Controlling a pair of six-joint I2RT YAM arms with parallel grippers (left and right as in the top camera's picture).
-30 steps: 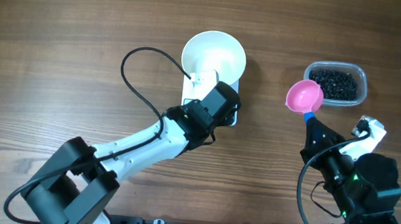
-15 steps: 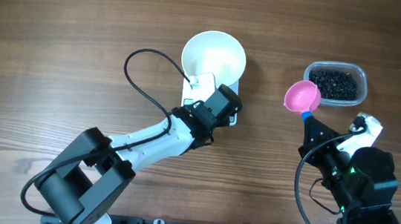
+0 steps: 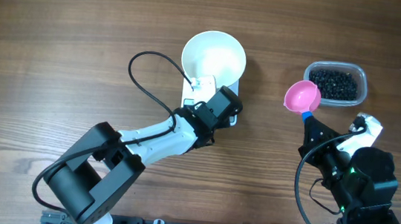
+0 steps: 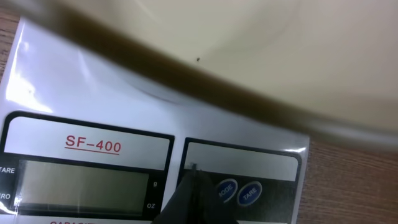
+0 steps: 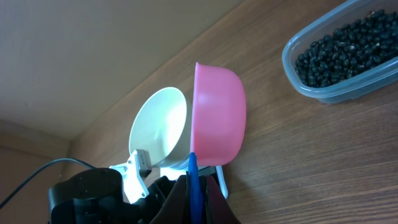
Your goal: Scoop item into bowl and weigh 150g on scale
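Scale-setup step, judging by pose: poking shut left gripper [image 4: 194, 172] at buttons [image 4: 238, 191] of scale [image 4: 81, 93], with empty bowl [image 4: 280, 50] on its platform. Clamping empty pink scoop [image 5: 217, 118] by its handle in right gripper [image 5: 190, 186], near tub [image 5: 348, 93] of black beans [image 5: 342, 50]. Next likely calls for a firm button press, then dipping scoop into beans.

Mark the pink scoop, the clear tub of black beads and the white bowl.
pink plastic scoop [image 3: 303, 97], overhead view, inside its cup.
clear plastic tub [image 3: 365, 85], overhead view, right rim.
round white bowl [image 3: 214, 54], overhead view, bare inside.
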